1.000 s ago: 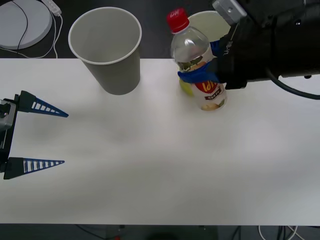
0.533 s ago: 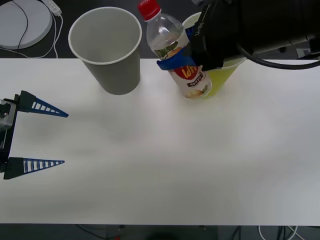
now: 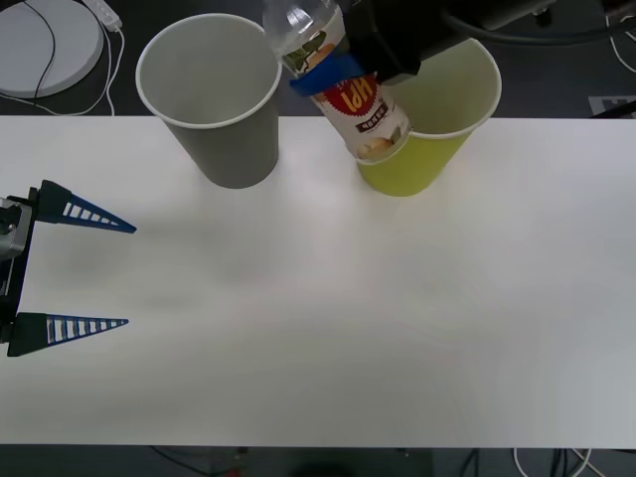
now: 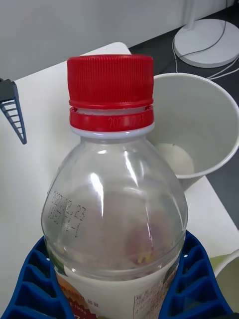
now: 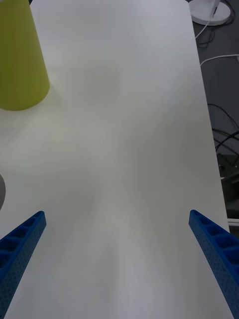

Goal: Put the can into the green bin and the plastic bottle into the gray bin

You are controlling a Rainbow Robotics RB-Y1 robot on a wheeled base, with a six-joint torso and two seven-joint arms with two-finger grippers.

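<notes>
Left gripper idles at the near left of the worktop, jaws apart. Farther back, right gripper has its jaws clamped on the plastic bottle, held tilted in the air between the gray bin and the green bin. Bottle looks empty: light, thin-walled, crushable, slick. Mid-body grip on the label suits it. Label text unreadable.

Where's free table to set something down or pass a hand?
Free: the whole near and middle table, from the open left gripper rightward. Crowded: the far edge, where the gray bin and green bin stand with the right gripper holding the plastic bottle between them.
</notes>
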